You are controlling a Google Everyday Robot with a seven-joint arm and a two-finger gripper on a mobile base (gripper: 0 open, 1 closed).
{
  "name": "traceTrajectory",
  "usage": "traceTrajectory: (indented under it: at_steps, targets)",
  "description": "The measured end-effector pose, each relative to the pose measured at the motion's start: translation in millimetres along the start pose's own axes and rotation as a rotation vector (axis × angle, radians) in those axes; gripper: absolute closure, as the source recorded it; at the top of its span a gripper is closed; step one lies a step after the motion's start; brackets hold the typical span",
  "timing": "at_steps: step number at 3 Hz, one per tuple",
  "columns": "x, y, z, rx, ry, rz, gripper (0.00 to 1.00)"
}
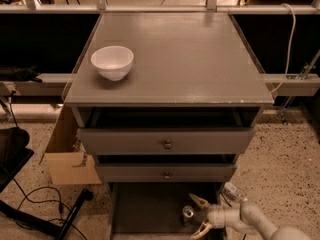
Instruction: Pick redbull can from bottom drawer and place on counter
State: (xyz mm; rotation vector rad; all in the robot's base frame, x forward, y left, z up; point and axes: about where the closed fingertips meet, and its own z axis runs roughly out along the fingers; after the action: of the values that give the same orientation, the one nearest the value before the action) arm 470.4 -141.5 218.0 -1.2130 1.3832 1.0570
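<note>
One redbull can [188, 212] stands in the bottom drawer [145, 209], below the counter's [175, 44] front edge. One gripper [195, 216] is spread wide, tips flanking the can. One white bowl [112, 62] sits near the left edge. The drawer's front is cut off.

Bowl [112, 61] on counter [190, 59]; hand [199, 216] over bottom drawer [145, 214]

We log dim, warm overhead light | faint sheen on tabletop [190, 59] | white bowl [112, 61] casts soft shadow | tool [195, 216], lower right, pale against shadowed bottom drawer [145, 214] | frame soft
</note>
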Motion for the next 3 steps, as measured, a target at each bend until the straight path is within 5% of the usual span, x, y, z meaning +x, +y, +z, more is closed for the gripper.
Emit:
traceTrajectory:
  at_steps: [1, 3]
  targets:
    - [15.3, -1.5, 17.5, -0.002, 0.010, -0.010, 0.00]
    - [22.6, -1.1, 35.4, -0.020, 0.035, -0.017, 0.42]
